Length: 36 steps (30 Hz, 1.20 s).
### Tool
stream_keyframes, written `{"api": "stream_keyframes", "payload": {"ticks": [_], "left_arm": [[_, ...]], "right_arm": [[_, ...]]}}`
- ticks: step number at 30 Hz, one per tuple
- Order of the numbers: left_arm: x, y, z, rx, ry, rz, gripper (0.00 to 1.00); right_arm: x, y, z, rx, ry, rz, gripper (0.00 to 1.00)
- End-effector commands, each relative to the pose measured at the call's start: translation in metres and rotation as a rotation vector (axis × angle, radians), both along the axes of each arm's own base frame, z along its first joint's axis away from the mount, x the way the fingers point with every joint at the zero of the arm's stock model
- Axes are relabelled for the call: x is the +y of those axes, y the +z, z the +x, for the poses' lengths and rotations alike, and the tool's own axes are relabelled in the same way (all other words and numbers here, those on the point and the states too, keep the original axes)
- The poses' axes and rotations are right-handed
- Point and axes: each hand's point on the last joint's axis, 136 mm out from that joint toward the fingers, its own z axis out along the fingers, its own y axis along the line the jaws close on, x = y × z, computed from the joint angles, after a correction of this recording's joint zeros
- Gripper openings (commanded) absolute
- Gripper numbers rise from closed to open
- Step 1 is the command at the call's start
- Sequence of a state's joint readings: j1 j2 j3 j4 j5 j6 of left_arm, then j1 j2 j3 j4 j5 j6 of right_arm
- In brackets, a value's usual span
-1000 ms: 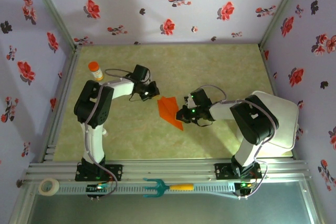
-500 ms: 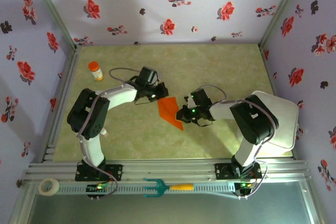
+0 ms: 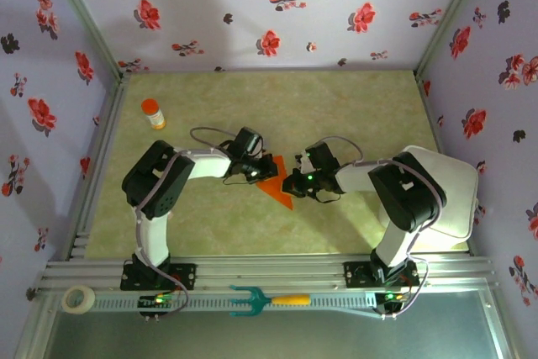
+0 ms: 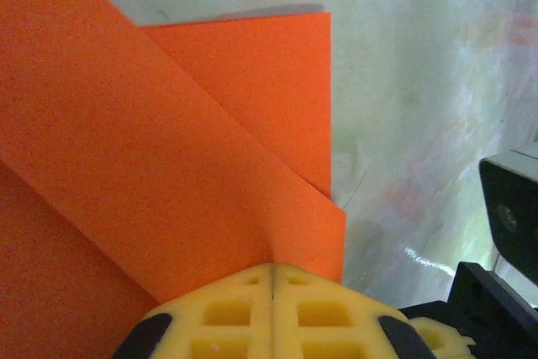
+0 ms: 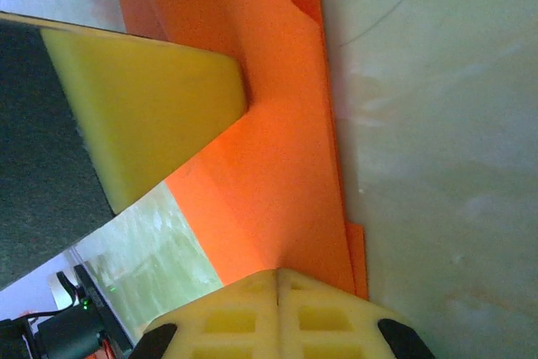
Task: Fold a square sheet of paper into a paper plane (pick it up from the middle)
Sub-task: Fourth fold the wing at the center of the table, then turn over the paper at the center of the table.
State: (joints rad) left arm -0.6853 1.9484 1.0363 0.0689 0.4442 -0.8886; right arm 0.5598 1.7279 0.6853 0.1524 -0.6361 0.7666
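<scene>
We see the folded sheet of thin orange-red paper [image 3: 280,192] lying flat near the middle of the pale green mottled table surface [image 3: 361,107], its layered flaps narrowing to a point toward the near edge. The left gripper [image 4: 271,271] has its yellow padded fingers pressed tightly together, tips resting on the paper, and the right gripper [image 5: 277,275] is likewise closed with nothing between its fingers, tips meeting the sheet from the other side. A small orange-capped bottle [image 3: 152,113] stands well apart, near the far left corner.
</scene>
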Motion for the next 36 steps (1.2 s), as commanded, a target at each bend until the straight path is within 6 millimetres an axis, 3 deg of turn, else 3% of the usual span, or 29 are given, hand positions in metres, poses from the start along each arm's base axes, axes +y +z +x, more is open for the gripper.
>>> {"api": "stream_keyframes", "payload": {"ticks": [1,5,8,13,28,31,34,36], "left_arm": [[0.023,-0.039,-0.011,0.065,0.04,0.102,0.0],[0.03,-0.044,-0.013,0.071,0.049,0.12,0.0],[0.03,-0.043,-0.012,0.067,0.051,0.118,0.0],[0.03,-0.042,-0.011,0.067,0.054,0.118,0.0],[0.037,-0.047,-0.008,0.083,0.085,0.12,0.0],[0.035,-0.043,-0.007,0.082,0.087,0.107,0.0],[0.034,-0.038,-0.006,0.077,0.096,0.092,0.0],[0.034,-0.034,-0.006,0.074,0.105,0.08,0.0]], "right_arm": [[-0.006,0.004,-0.017,0.077,0.005,-0.026,0.0],[0.005,0.022,-0.012,0.034,0.033,-0.003,0.0],[0.007,0.011,-0.016,0.062,0.055,-0.026,0.0],[-0.01,-0.019,-0.032,0.115,0.045,-0.105,0.0],[-0.046,-0.02,-0.09,0.186,-0.046,-0.063,0.02],[-0.051,-0.011,-0.084,0.142,-0.072,-0.079,0.03],[-0.047,0.012,-0.067,0.073,-0.112,-0.062,0.05],[-0.044,0.022,-0.058,0.054,-0.133,-0.055,0.13]]}}
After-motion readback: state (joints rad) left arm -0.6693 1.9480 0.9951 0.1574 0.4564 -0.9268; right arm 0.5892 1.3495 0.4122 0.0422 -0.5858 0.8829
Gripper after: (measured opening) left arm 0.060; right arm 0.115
